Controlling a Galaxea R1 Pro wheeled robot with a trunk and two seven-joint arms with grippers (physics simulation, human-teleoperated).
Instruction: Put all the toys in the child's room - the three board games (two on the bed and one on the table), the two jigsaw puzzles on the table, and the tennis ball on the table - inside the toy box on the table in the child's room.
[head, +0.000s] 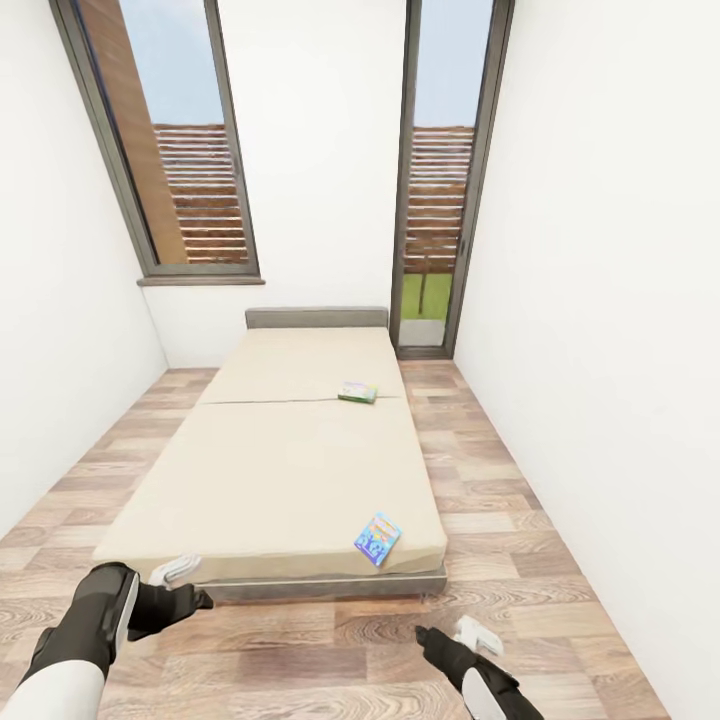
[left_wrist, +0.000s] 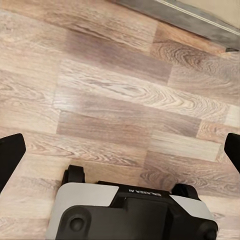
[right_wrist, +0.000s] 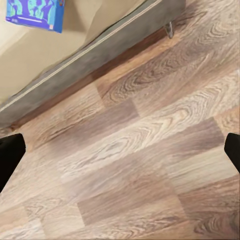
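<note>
Two board games are lying on the bed (head: 270, 470) — a blue board game (head: 377, 539) sitting flat near the foot corner on the robot's right, close to the mattress edge, and a green board game (head: 357, 392) resting farther up, beside the seam across the mattress and toward the right side. They are lying well apart from each other.

The bed is standing lengthwise with its headboard against the far wall; strips of wooden floor (head: 480, 480) are running along both sides, the right one leading to a glass door (head: 440, 180).

The left gripper (head: 178, 570) is hovering just in front of the bed's foot, and the right gripper (head: 470, 632) is hanging over bare floor. Each wrist view is showing dark fingertips (left_wrist: 10, 155) spread wide, gripping nothing.
</note>
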